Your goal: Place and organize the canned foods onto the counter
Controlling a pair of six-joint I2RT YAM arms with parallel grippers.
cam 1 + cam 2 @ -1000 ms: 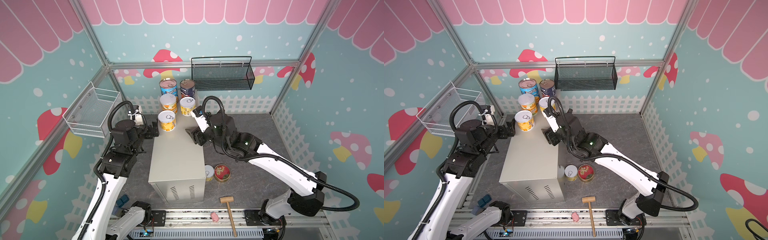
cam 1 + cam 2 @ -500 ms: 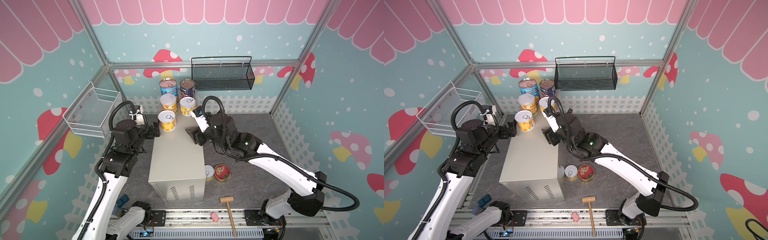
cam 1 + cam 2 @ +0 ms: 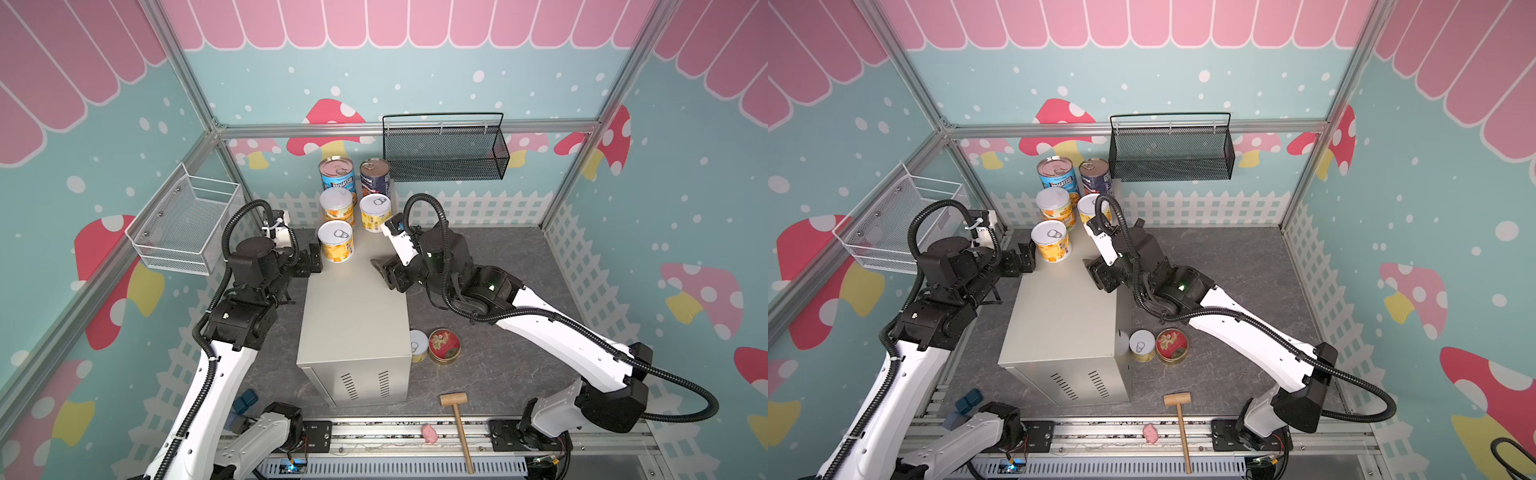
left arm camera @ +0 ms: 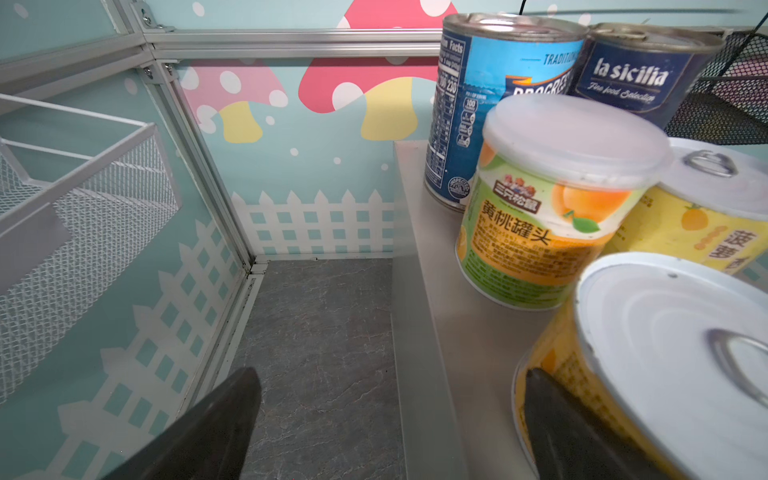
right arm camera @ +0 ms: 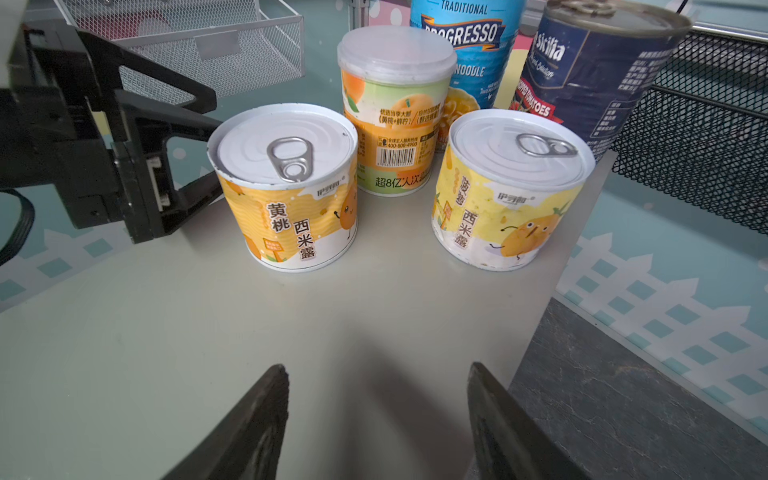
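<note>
The counter (image 3: pixel 353 316) is a long beige box in the middle of the floor. At its far end stand five cans: the light-blue Progresso (image 3: pixel 337 176), the navy can (image 3: pixel 374 174) and three short yellow ones (image 3: pixel 336 240). A fourth short yellow can (image 3: pixel 419 345) and the red-lidded tin (image 3: pixel 444 345) stand on the floor by the counter's right side. My left gripper (image 3: pixel 313 259) is open at the counter's left edge; one finger (image 4: pixel 552 415) lies close against the nearest yellow can (image 4: pixel 665 353). My right gripper (image 5: pixel 378 374) is open over the counter's right edge (image 3: pixel 384 272) and holds nothing.
A white wire basket (image 3: pixel 187 224) hangs on the left wall. On the back wall a black mesh basket (image 3: pixel 444 153) hangs beside the navy can. A wooden mallet (image 3: pixel 457 415) and a small pink toy (image 3: pixel 429 433) lie at the front.
The left arm has shifted very slightly by the counter's edge. The nearest yellow can has moved slightly to the right; the other cans and the right arm look unchanged.
</note>
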